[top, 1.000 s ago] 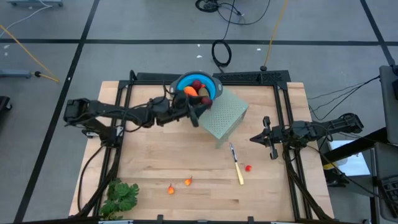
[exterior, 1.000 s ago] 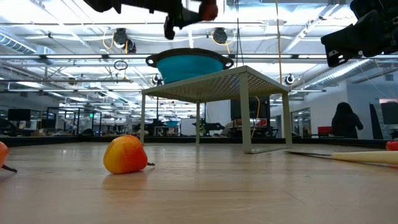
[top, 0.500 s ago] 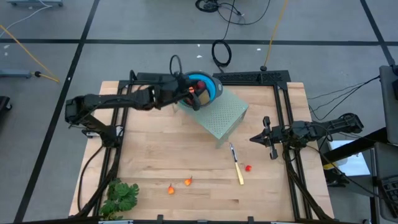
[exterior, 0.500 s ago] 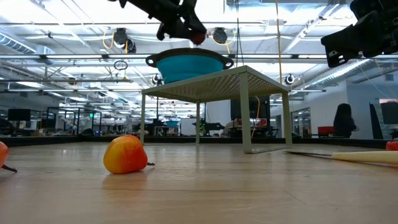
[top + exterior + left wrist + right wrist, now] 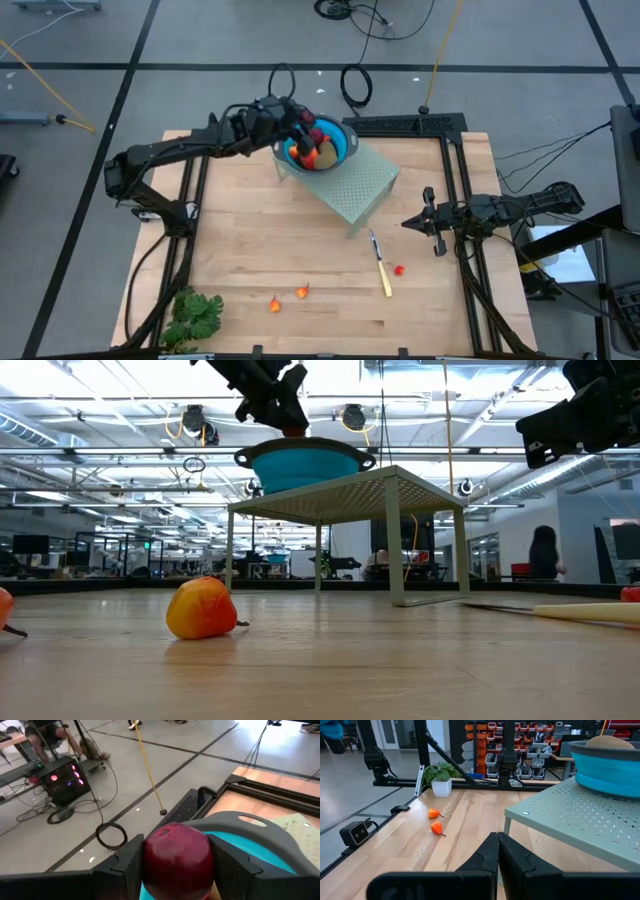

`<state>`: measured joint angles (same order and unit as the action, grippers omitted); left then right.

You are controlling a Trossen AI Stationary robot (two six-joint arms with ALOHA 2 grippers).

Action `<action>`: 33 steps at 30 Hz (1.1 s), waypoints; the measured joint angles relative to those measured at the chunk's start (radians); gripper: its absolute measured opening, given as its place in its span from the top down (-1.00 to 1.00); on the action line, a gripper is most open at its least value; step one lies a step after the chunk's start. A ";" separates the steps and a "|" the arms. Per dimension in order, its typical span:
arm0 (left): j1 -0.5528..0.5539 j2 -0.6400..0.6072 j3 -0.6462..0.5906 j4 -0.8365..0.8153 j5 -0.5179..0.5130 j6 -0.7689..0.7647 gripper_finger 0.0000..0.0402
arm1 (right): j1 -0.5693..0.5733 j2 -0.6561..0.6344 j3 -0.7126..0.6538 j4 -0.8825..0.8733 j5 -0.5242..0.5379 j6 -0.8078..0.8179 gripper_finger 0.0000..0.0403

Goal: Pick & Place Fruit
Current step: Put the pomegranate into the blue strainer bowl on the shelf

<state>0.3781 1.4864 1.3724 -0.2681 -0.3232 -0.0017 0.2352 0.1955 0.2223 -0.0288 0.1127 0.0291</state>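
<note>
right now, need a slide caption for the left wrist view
Left gripper holding a dark red round fruit over the teal bowl's grey rim.

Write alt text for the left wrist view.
The left claw grips a dark red round fruit between its two dark fingers, just above the teal bowl with its grey rim. Beyond lie a wooden table corner, grey floor, a yellow cable and coiled black cord.
</note>
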 joint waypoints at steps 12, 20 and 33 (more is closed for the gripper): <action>0.022 0.000 0.000 -0.079 0.008 -0.033 0.07 | 0.000 0.000 0.000 0.000 0.000 0.000 1.00; 0.020 0.040 0.000 -0.111 0.008 -0.014 0.07 | 0.000 0.000 0.000 -0.002 0.000 0.000 1.00; -0.004 0.108 0.000 -0.113 -0.014 0.019 0.07 | 0.000 0.000 0.000 -0.007 0.048 0.012 1.00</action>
<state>0.3744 1.5944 1.3720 -0.3811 -0.3371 0.0177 0.2352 0.1959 0.2226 -0.0355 0.1612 0.0416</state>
